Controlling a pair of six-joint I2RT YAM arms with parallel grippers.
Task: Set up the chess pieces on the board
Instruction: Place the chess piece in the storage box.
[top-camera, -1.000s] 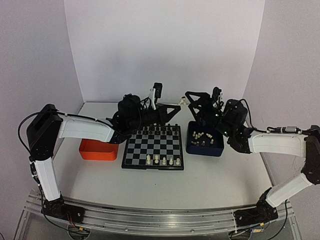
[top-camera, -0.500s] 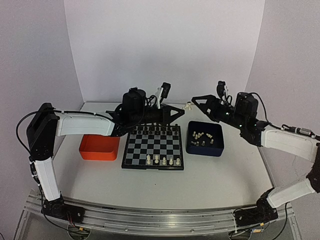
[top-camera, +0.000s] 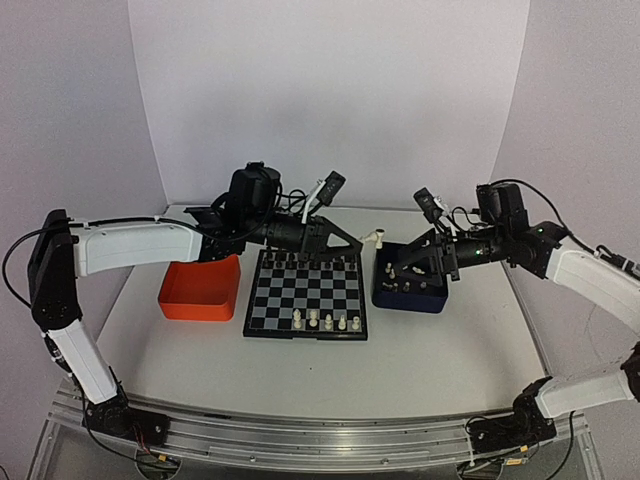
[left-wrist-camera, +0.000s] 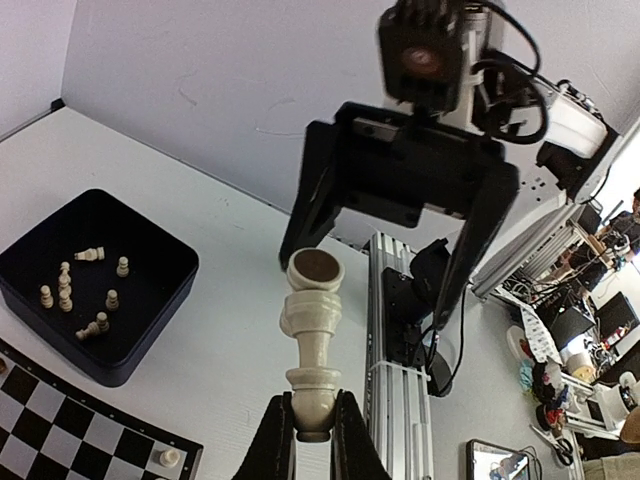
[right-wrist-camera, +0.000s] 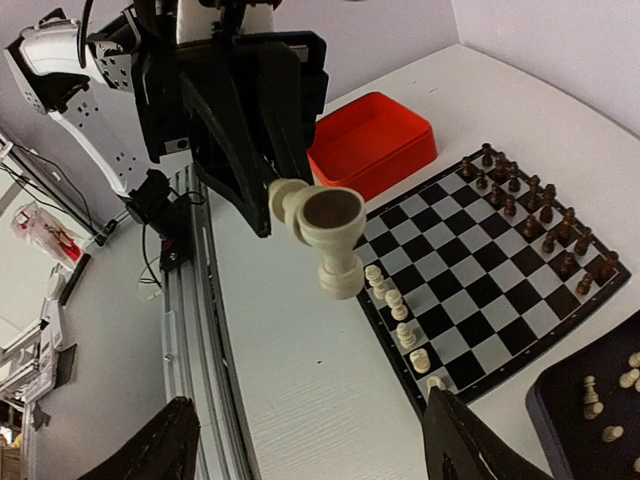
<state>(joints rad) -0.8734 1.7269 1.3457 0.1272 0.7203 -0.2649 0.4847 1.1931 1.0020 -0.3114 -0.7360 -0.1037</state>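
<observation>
Lying in blue tray: cream pieces; left jaws clenching piece, right jaws released.

The left arm and the right arm are white tubes with black joints and thin black cables.

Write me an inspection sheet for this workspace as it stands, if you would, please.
Surface: white table, no marks seen.
Job's things: board carries black pieces along its far side and a few chess pieces near its front edge; more lie in the dark blue tray.
Clutter: orange tray, nothing seen in it.
Grippers: left gripper shut on a cream-white piece, held aloft; right gripper open, facing it.
Cables: black cables loop behind the wrists.
Surroundings: white backdrop; aluminium rail under the bases.
</observation>
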